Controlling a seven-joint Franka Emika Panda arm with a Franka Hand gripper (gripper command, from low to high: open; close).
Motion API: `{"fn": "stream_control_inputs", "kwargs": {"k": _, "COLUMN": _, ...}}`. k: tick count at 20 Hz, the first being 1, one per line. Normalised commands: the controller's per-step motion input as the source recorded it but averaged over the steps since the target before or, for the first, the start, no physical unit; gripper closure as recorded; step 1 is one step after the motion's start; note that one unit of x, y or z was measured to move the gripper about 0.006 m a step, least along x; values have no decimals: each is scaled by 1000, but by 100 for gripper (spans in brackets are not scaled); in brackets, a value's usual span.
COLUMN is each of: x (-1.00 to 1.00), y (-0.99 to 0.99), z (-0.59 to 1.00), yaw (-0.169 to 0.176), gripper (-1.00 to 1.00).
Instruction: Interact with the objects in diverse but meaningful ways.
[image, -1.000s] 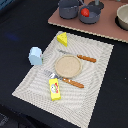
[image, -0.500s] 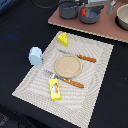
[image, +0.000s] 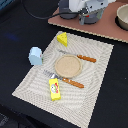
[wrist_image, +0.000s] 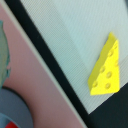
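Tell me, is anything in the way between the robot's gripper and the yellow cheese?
Nothing visible is. The cheese wedge sits alone on a corner of the striped placemat, with bare mat and dark table around it. The arm is over the board behind it; the gripper itself can't be made out.

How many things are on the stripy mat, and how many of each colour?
Yellow: 2, the cheese and the packet
Light blue: 1, the cup
Tan: 1, the plate
Orange-handled: 2, the knife and the fork
Total: 6
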Motion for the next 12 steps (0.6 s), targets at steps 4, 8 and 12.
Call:
{"fn": "stream_control_inputs", "kwargs": {"k": 4, "x": 183, "y": -929, "z": 153, "yaw": -56, "gripper": -100}}
{"fn": "stream_control_inputs", "kwargs": {"k": 8, "x": 238, "y": -978, "z": 21, "yaw": -33, "gripper": -100}}
{"fn": "stream_control_inputs", "kwargs": {"k": 12, "x": 245, "y": -917, "z": 15, "yaw": -50, "gripper": -100}}
